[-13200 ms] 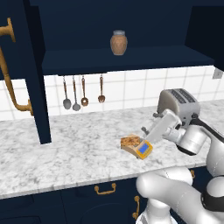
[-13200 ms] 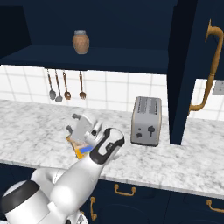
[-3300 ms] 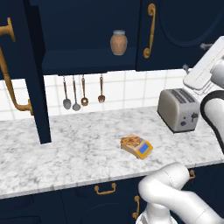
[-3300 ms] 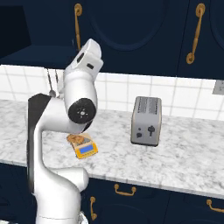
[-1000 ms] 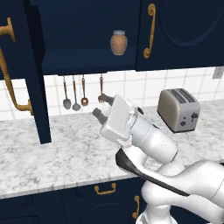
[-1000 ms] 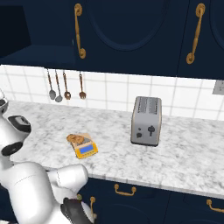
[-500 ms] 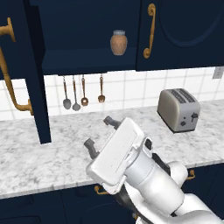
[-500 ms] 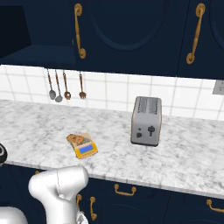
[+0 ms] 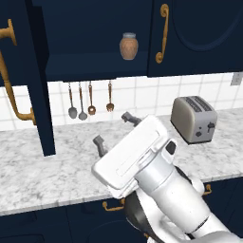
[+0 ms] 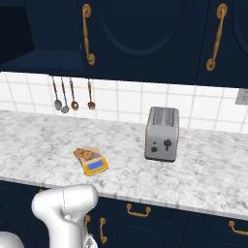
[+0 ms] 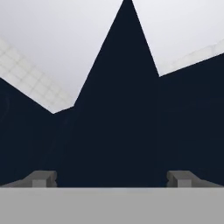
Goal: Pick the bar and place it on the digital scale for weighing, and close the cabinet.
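The orange-brown bar (image 10: pixel 84 154) lies on the grey plate of the small tan digital scale (image 10: pixel 93 164), on the marble counter left of the toaster. In the left base view my arm covers that spot. My gripper (image 9: pixel 114 130) hangs open and empty above the counter's front part, pointing up and left toward the cabinet. The cabinet's left door (image 9: pixel 39 80) stands swung open, with its brass handle (image 9: pixel 10 85) on the outer face. The right door (image 9: pixel 199 33) is shut. In the hand view a dark navy cabinet edge (image 11: pixel 122 109) lies beyond my gripper (image 11: pixel 111 179).
A brown jar (image 9: pixel 128 46) stands on the open cabinet shelf. Utensils (image 9: pixel 90 98) hang on the tiled wall. A silver toaster (image 10: pixel 163 127) sits at the right of the counter (image 10: pixel 203 164). Navy drawers with brass pulls (image 10: pixel 139 210) run below.
My arm has swung low in front of the left base camera, with the hand turning up and left. In the right base view it has dropped to the lower left corner. Bar and scale stay put.
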Available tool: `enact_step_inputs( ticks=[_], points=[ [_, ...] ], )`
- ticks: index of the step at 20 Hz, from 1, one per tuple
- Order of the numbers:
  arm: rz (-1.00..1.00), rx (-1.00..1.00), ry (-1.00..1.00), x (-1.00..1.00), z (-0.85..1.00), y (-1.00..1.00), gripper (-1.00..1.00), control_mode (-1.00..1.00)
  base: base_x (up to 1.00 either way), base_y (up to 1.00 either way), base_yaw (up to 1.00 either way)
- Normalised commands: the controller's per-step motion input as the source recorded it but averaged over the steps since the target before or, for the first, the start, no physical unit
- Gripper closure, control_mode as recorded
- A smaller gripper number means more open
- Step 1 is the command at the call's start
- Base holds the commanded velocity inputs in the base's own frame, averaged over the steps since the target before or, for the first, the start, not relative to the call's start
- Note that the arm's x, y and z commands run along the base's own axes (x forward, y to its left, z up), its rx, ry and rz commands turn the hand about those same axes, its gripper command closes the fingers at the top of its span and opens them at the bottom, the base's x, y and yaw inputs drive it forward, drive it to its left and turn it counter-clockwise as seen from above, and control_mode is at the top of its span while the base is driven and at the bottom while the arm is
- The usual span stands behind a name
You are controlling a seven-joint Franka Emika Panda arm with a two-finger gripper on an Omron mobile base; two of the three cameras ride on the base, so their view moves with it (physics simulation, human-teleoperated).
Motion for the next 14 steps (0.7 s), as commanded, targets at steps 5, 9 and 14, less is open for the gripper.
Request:
enact_step_inputs(
  ticks=[5, 9, 14],
  points=[
    [-0.14, 0.0, 0.0, -0.53, -0.11, 0.8, -1.0, -1.0, 0.0, 0.0, 0.0],
    [-0.17, 0.0, 0.0, -0.54, -0.03, 0.67, -1.0, -1.0, 0.0, 0.0, 0.0],
    [-0.2, -0.02, 0.12, 0.27, -0.4, 0.98, -1.0, -1.0, 0.0, 0.0, 0.0]
  ],
)
